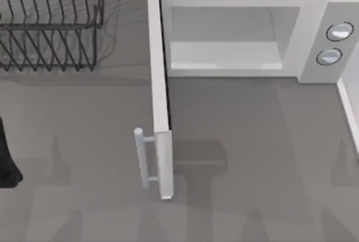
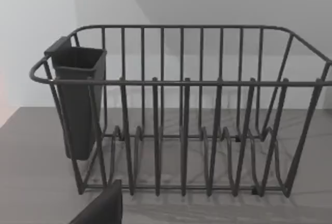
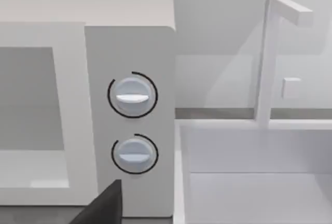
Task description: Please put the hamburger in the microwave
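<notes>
The microwave (image 1: pixel 241 35) stands at the back of the table (image 1: pixel 258 152) with its door (image 1: pixel 160 96) swung fully out toward the front. The silver handle (image 1: pixel 143 158) sits at the door's free end, and the pale cavity (image 1: pixel 224 57) lies open. Where the hamburger lies cannot be told from these views, so the step in hand is judged to be finding and reaching it.

The right gripper (image 3: pixel 101 206) faces the microwave's control panel. The two knobs (image 3: pixel 132 95) are straight ahead of it, the cavity opening is off to one side, and a white basin (image 3: pixel 249 182) is just beyond the oven's other flank. Whether this gripper is wide or narrow cannot be told.

The left gripper (image 2: pixel 101 208) hangs near the table's left edge. The black wire rack (image 2: pixel 181 110) and its dark cup (image 2: pixel 78 99) are directly ahead of it and apart from it. Its state cannot be told either.

To do the step well, whichever arm carries the burger should approach from the front, on the cavity side of the open door. It should stay clear of the door's edge and handle, come in level and low over the cavity floor, and set the burger well inside so the door can swing shut.
</notes>
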